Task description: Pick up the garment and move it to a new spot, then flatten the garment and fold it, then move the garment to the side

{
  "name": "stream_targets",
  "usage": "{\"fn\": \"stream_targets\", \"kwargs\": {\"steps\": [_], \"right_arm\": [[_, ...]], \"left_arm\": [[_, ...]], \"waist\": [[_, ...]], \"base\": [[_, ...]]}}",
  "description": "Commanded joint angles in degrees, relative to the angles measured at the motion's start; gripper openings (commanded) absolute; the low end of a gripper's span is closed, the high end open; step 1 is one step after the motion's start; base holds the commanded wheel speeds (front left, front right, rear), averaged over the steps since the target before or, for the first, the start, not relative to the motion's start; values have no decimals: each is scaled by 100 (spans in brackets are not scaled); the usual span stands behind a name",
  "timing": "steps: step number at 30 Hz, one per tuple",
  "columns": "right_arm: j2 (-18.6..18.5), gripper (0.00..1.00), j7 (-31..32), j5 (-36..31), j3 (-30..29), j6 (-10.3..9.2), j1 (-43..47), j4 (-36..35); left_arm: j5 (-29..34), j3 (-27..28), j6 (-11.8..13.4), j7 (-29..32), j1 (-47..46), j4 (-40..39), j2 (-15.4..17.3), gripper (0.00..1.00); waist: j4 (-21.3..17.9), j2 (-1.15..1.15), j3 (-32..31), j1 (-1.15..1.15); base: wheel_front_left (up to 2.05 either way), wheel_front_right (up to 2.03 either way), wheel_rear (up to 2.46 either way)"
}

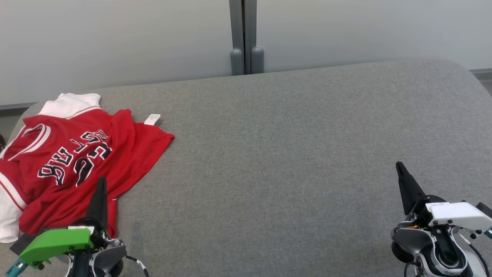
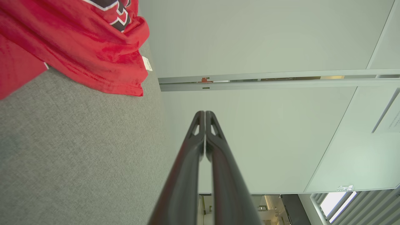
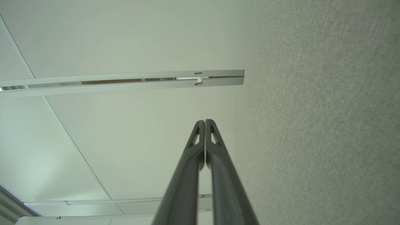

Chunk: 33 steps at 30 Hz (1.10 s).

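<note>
A red jersey with white trim and dark lettering lies crumpled at the far left of the grey table, a small white tag sticking out at its right edge. Its hem also appears in the left wrist view as the red jersey. My left gripper hangs just over the jersey's near edge, fingers pressed together and holding nothing; the left wrist view shows that left gripper shut. My right gripper is at the lower right, far from the jersey, and the right gripper is shut on nothing.
The grey fabric-covered table has rounded far corners. Behind it stands a pale wall with a grey vertical post. The table's middle and right are bare grey cloth.
</note>
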Motion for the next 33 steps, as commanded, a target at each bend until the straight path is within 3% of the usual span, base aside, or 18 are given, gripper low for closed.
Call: {"fn": "stream_targets", "kwargs": {"steps": [1, 14, 15, 24, 33], "right_arm": [[-24, 0, 14, 40, -4, 3, -31, 7], [-24, 0, 14, 40, -4, 3, -31, 7], [0, 100, -1, 0, 0, 0, 0, 0], [17, 100, -220, -328, 93, 0, 104, -6], [11, 100, -469, -1504, 185, 1, 176, -290]], "left_arm": [[40, 3, -37, 18, -90, 9, 9, 0], [40, 3, -37, 18, -90, 9, 9, 0], [0, 0, 0, -1, 0, 0, 0, 100], [120, -133, 3, -186, 144, -54, -3, 100], [721, -295, 0, -464, 252, -93, 84, 100]], "waist": [[0, 0, 0, 0], [0, 0, 0, 0], [0, 0, 0, 0], [6, 0, 1, 0], [21, 0, 4, 0]], "base": [[0, 0, 0], [0, 0, 0], [0, 0, 0], [0, 0, 0], [0, 0, 0]]}}
